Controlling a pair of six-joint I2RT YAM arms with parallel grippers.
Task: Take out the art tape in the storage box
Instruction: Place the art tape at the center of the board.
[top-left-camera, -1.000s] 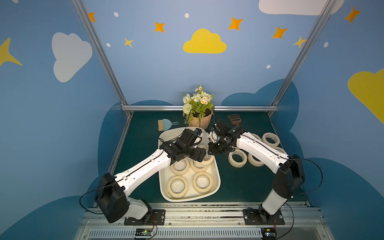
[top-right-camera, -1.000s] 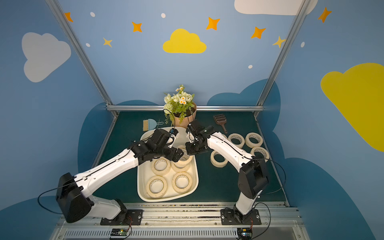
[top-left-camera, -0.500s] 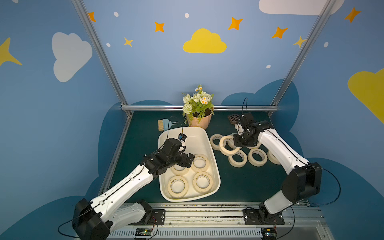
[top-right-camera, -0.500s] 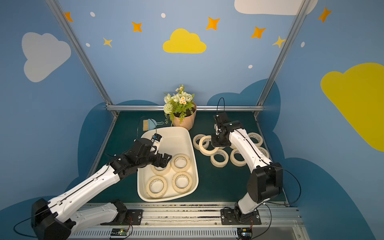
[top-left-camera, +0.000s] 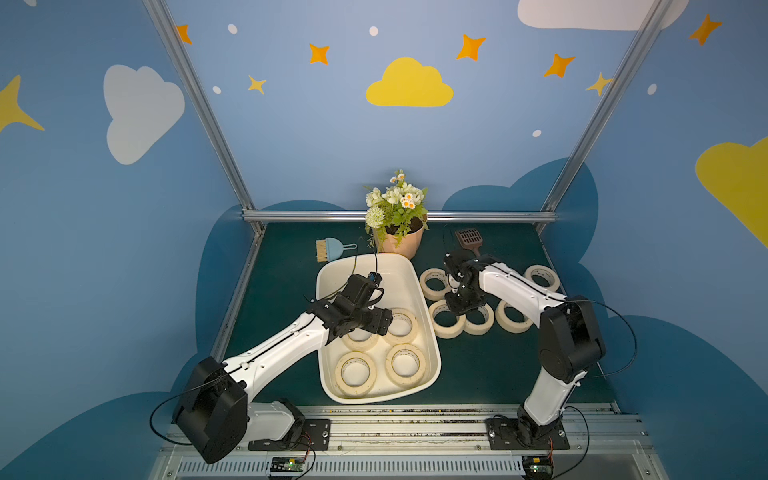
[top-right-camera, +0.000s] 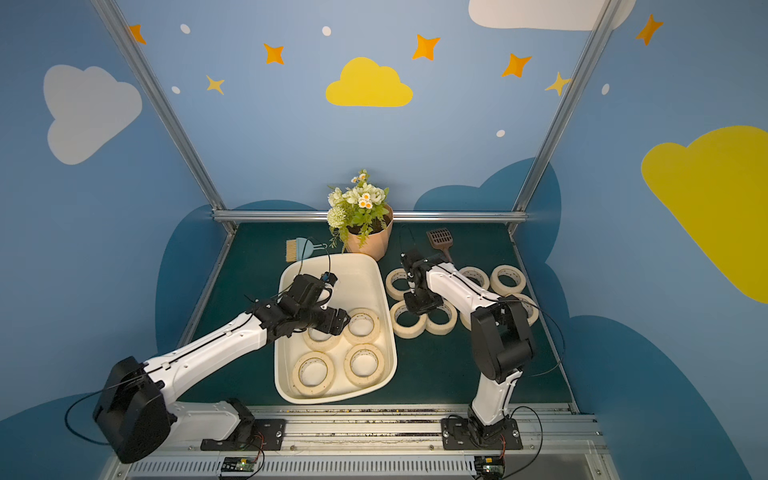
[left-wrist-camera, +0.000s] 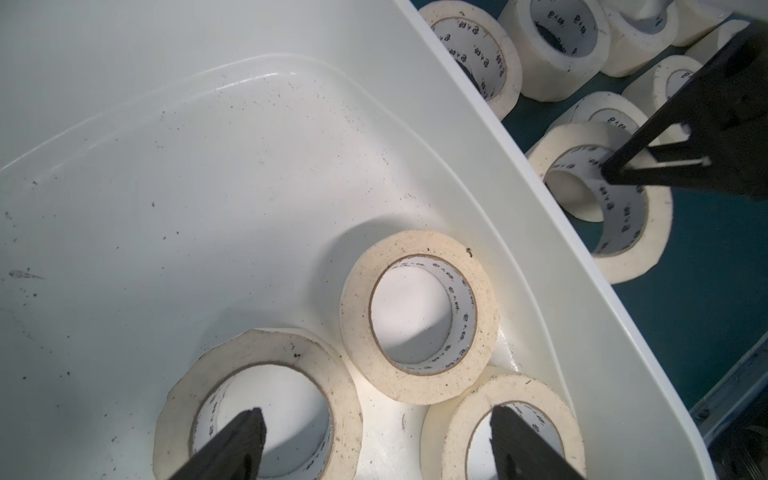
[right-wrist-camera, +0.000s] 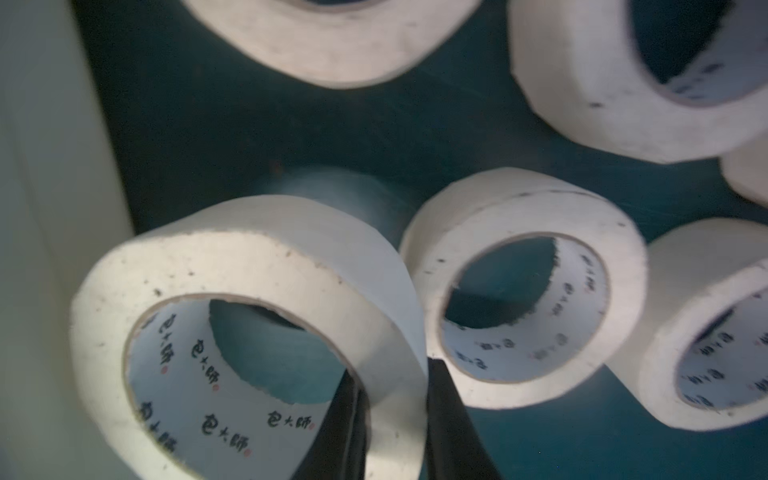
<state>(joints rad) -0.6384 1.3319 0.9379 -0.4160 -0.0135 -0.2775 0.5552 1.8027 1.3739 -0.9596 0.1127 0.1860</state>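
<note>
**Top views.** Storage box (top-left-camera: 365, 270) sits mid-worktop (top-left-camera: 478, 374) and holds 4 art tape rolls (top-left-camera: 340, 374). At least 5 more lie out on the worktop to its right (top-left-camera: 515, 328). Left gripper (top-left-camera: 380, 322) is low over the far pair in the box. Right gripper (top-left-camera: 461, 305) is outside the box, over the out-group.

**L wrist.** Jaws spread wide, empty. One fingertip (left-wrist-camera: 249, 428) is over the hole of one roll (left-wrist-camera: 266, 347), the other over the hole of its neighbour (left-wrist-camera: 515, 386).
- Risk: closing like this nips 2 roll walls at once. Both could lift and one drop, or they jam.
- Fix, prob.: re-centre on a single wall.

**R wrist.** Jaws clenched on the wall of the held roll (right-wrist-camera: 249, 257), one finger in the core, one outside. Roll is tilted, just beside the box wall (right-wrist-camera: 41, 208) and a neighbour roll (right-wrist-camera: 519, 208). Can't tell if it touches the worktop.
- Risk: the pinch is off-centre, so the roll may swing or slip.
- Risk: on release it could land on the neighbour's edge or lean on the box.
</note>
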